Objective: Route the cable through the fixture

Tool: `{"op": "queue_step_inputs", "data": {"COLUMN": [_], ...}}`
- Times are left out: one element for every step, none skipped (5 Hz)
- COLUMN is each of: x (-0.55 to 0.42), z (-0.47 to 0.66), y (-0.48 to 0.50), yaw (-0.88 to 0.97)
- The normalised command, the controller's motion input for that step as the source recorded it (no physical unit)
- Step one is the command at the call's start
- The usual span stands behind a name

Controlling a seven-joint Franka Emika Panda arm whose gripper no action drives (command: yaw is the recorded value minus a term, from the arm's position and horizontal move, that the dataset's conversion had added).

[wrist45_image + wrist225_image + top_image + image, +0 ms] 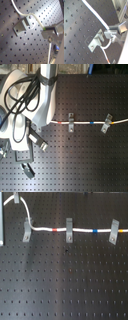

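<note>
Arm (35, 99) sits at the second exterior view's left, white links wrapped in black hoses, bent down over the perforated board (90, 159). Gripper (53, 31) hangs low just above the board; only one grey finger (115, 32) shows in both wrist views, but jaws are closed on the cable. White cable visibly held.

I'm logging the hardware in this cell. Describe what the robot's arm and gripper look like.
In the second exterior view, the arm has rounded white shells with a dark band near the top and thick black cables looped over it. Low in that picture hang small grey metal parts; whether they are the gripper I cannot tell. In both wrist views, a blocky grey metal finger carries a round screw head.
</note>
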Motion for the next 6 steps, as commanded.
{"op": "queue_step_inputs", "data": {"x": [-0.014,0.024,0.213,0.093,0.013,-0.142], "z": [0.00,-0.49,-0.59,-0.06,0.31,0.00], "y": [-0.097,0.053,0.040,-0.122,-0.066,-0.070], "yaw": [-0.20,-0.21,-0.30,-0.47,-0.24,0.00]}}
